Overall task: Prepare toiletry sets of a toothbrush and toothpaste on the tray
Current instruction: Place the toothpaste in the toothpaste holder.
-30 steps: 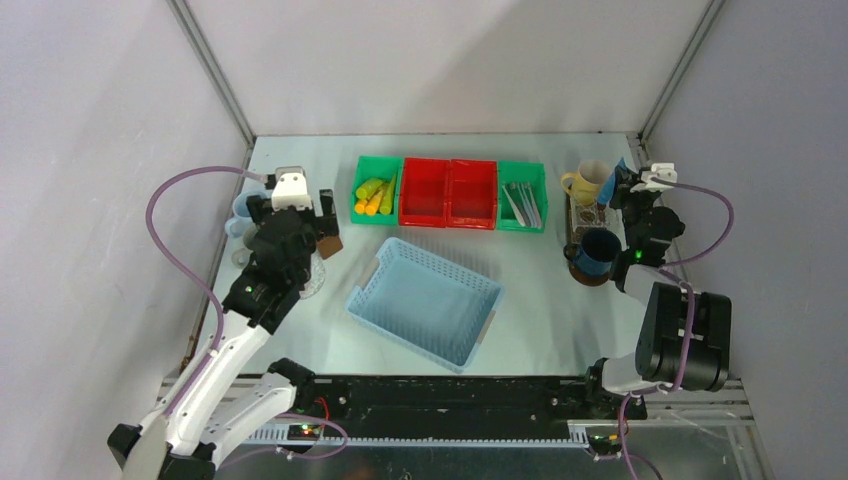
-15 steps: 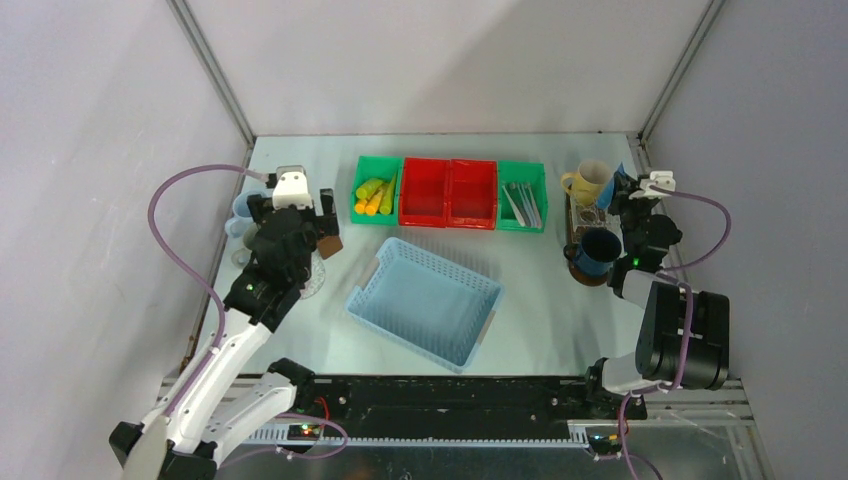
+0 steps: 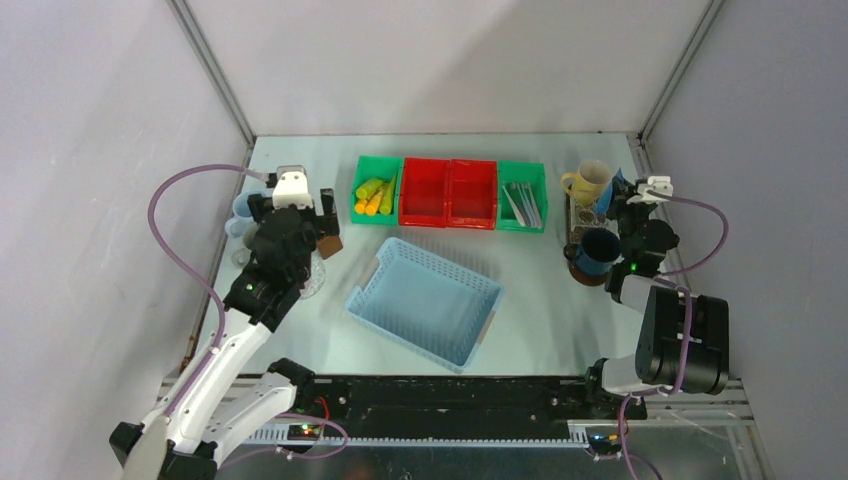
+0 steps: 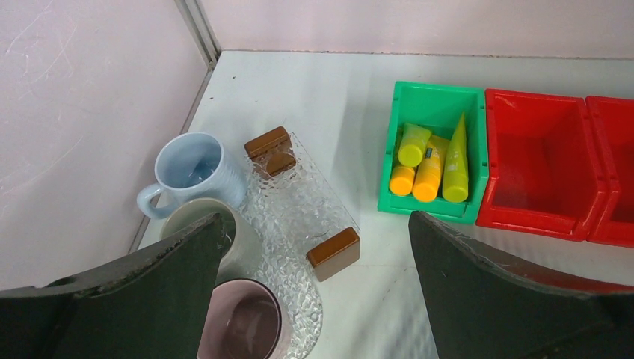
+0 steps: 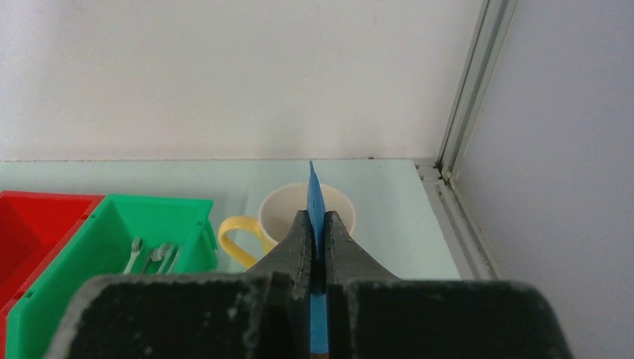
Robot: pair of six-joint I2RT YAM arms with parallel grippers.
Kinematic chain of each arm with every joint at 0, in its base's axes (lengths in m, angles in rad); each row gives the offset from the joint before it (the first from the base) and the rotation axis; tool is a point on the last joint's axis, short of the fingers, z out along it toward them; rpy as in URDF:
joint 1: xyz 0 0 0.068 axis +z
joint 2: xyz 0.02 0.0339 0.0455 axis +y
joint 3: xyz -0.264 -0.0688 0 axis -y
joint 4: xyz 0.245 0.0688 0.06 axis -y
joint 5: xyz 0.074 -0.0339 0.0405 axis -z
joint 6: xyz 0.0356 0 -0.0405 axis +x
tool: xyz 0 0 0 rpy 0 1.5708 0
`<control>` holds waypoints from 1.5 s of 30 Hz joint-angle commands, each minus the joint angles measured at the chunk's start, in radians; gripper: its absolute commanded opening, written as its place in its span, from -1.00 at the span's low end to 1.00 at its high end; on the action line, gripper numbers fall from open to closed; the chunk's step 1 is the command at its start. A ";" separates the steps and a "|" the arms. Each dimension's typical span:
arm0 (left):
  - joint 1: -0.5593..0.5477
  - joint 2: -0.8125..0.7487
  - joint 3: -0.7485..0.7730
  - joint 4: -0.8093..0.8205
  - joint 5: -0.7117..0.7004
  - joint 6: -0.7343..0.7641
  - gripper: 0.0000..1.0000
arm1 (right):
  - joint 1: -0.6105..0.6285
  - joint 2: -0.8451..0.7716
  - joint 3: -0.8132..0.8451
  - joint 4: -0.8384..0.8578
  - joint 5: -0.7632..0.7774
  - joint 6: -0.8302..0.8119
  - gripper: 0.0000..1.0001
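Since the earlier frame the right pincer point(image 5: 317, 221) had shifted slightly down and toward the front, by the cream mug point(image 5: 278, 215) on the tray point(image 3: 586, 214), clamped flat on a blue tube point(image 5: 312, 187). Step in hand: loading toothpaste. The mug apparently lay just ahead, so the next move called for lowering the tube to the tray and then releasing. The left pincer point(image 4: 315, 218) gaped wide, empty.

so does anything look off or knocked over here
Nothing looks spilled or tipped. The only odd thing is the light blue perforated basket mid-table, which sits skewed at an angle to the straight row of green and red bins.
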State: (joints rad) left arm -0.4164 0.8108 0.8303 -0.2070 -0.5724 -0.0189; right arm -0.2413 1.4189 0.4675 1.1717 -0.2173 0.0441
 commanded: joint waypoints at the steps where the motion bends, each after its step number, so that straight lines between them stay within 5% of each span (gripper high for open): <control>1: 0.008 -0.012 -0.009 0.034 0.004 -0.008 0.99 | 0.017 -0.049 -0.027 0.081 0.037 -0.007 -1.00; 10: 0.010 -0.018 -0.008 0.034 0.008 -0.008 0.99 | 0.019 -0.073 -0.051 0.090 0.061 -0.019 -1.00; 22: 0.010 -0.020 -0.010 0.036 0.005 -0.008 0.99 | 0.000 0.092 -0.003 0.256 0.043 -0.015 -1.00; 45: 0.015 -0.018 -0.014 0.040 0.015 -0.009 0.99 | -0.016 0.245 0.043 0.319 -0.022 -0.028 -0.91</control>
State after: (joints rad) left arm -0.4095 0.8040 0.8299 -0.2039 -0.5682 -0.0242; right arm -0.2531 1.6535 0.4690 1.3899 -0.2180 0.0372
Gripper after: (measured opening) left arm 0.996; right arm 0.037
